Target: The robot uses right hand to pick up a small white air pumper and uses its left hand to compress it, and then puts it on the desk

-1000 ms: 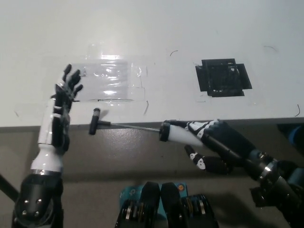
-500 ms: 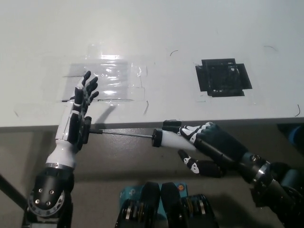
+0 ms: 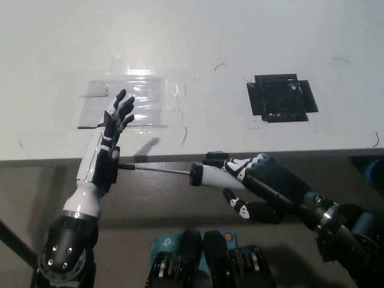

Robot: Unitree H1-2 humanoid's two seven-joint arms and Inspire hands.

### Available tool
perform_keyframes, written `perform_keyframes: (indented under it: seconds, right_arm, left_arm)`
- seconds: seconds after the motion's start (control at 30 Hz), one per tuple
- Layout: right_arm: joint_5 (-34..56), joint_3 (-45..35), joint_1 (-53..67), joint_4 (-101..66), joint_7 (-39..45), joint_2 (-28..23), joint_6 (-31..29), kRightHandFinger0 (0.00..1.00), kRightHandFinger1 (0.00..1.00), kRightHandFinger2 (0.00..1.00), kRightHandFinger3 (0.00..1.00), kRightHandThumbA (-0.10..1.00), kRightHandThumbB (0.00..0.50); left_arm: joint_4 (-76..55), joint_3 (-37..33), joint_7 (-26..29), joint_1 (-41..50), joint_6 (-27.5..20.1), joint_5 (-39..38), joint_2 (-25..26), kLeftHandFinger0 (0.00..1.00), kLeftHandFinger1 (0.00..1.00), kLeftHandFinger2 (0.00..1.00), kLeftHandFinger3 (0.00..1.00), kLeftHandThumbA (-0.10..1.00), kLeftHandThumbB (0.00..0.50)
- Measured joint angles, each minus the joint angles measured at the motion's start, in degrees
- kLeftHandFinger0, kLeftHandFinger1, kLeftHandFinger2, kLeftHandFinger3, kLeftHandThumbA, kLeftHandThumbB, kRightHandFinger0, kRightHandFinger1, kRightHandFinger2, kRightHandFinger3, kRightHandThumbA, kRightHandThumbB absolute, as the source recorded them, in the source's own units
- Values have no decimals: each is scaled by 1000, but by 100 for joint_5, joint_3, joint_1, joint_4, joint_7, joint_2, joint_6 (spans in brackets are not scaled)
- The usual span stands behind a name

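Observation:
The small white air pumper (image 3: 210, 174) lies level just off the desk's front edge, its thin rod (image 3: 159, 170) stretched out toward my left. My black right hand (image 3: 261, 180) is shut on its white barrel. My white left hand (image 3: 109, 144) stands with fingers spread and pointing up; its palm presses against the black handle at the rod's end, which is mostly hidden behind the hand.
The white desk (image 3: 192, 48) fills the upper picture, its front edge (image 3: 300, 153) running across the middle. A clear taped patch (image 3: 141, 102) lies at mid-left and a black taped square (image 3: 281, 98) at right. Below the edge is dark floor.
My left hand has swung right from the desk's edge onto the pumper's handle, hiding it. The right hand and barrel have shifted a little to the left.

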Motion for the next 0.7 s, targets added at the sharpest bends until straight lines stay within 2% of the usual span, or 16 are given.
perform_keyframes:
  seconds: [0.07, 0.13, 0.17, 0.23, 0.27, 0.37, 0.53, 0.6, 0.67, 0.7]
  right_arm:
    - [-3, 14, -41, 8, 1, 13, -43, 118, 539, 840, 836, -100, 204]
    - [-1, 20, -99, 48, 0, 31, -103, 109, 543, 853, 842, -100, 182]
    - [-3, 31, -125, 66, 2, 48, -123, 125, 572, 879, 884, -100, 163]
    - [-2, 47, -158, 86, 12, 105, -133, 128, 587, 879, 908, -100, 163]
    - [-2, 59, -176, 86, 19, 131, -132, 133, 587, 868, 899, -100, 195]
    - [-24, 95, -245, 98, 36, 199, -132, 124, 550, 821, 837, -100, 226]
    - [-43, 151, -319, 151, 105, 350, -111, 87, 508, 782, 768, -100, 192]
    - [-53, 161, -341, 157, 128, 388, -98, 48, 467, 738, 717, -100, 196]
    - [-73, 156, -352, 160, 159, 399, -65, 37, 434, 708, 671, -100, 189]
    - [-78, 155, -353, 160, 177, 399, -46, 157, 564, 876, 778, -100, 205]
  left_arm:
    - [-161, -43, 1, 57, 17, 55, -1, 1000, 1000, 1000, 1000, 1000, 271]
    - [-268, -93, 2, 84, 38, 96, -4, 1000, 1000, 1000, 1000, 1000, 296]
    - [-326, -131, 2, 88, 51, 118, -7, 1000, 1000, 1000, 1000, 1000, 295]
    - [-408, -185, 5, 89, 83, 179, -23, 1000, 1000, 1000, 1000, 1000, 283]
    - [-434, -201, 5, 89, 102, 210, -27, 1000, 1000, 1000, 1000, 1000, 250]
    - [-457, -296, 15, 89, 112, 374, -62, 1000, 1000, 1000, 1000, 1000, 241]
    - [-470, -560, 87, 87, 112, 760, -133, 1000, 1000, 1000, 1000, 1000, 276]
    - [-481, -682, 113, 84, 113, 957, -157, 1000, 1000, 1000, 1000, 1000, 244]
    - [-516, -781, 157, 83, 115, 1159, -168, 1000, 1000, 1000, 1000, 1000, 244]
    - [-537, -817, 174, 81, 115, 1230, -169, 1000, 1000, 1000, 1000, 1000, 244]
